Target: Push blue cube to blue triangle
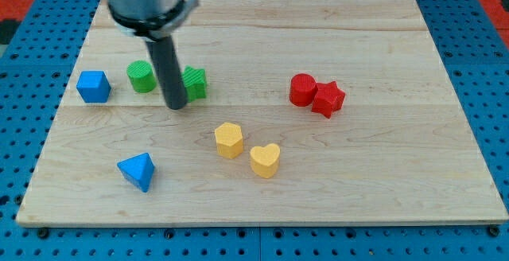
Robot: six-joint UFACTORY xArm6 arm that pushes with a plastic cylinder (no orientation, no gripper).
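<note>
The blue cube sits near the view's left edge of the wooden board. The blue triangle lies below it and a little to the right, near the board's bottom left. The two are well apart. My tip rests on the board to the right of the blue cube, between a green cylinder and a green block, touching or nearly touching the green block. The tip is above and to the right of the blue triangle.
A yellow hexagonal block and a yellow heart lie near the board's middle. A red cylinder and a red star touch each other at the right. Blue pegboard surrounds the board.
</note>
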